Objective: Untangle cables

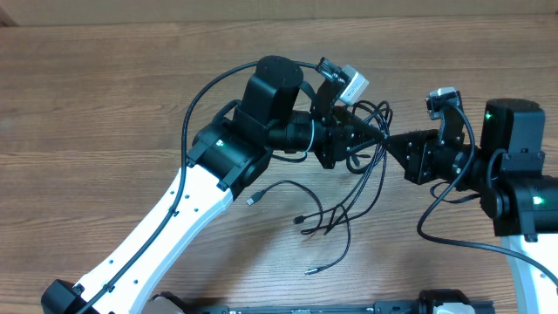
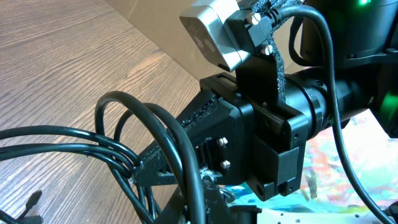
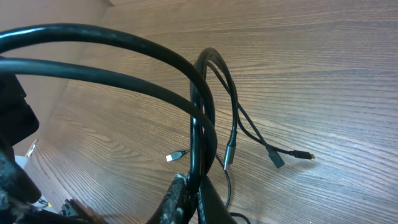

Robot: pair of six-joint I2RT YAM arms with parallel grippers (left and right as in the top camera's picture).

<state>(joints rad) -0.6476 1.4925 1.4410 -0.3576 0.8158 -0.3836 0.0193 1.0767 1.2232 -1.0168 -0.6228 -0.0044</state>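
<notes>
The cables (image 1: 370, 112) are a tangle of thin black cords held up between my two grippers above the wooden table. Loose ends hang down to the table, with plugs at the left (image 1: 250, 201), the middle (image 1: 298, 220) and the front (image 1: 309, 271). My left gripper (image 1: 351, 139) is shut on the bundle from the left. My right gripper (image 1: 389, 139) is shut on it from the right, tip to tip with the left one. In the left wrist view the cords (image 2: 155, 118) loop past my jaws (image 2: 198, 200). In the right wrist view my jaws (image 3: 199, 186) pinch several cords (image 3: 233, 118).
The wooden table (image 1: 105, 105) runs all round. Thick black arm cables (image 1: 196, 100) arch over the left arm and beside the right arm (image 1: 436, 214). A dark base rail (image 1: 305, 308) lies along the front edge. A colourful sheet (image 2: 348, 162) shows behind the right arm.
</notes>
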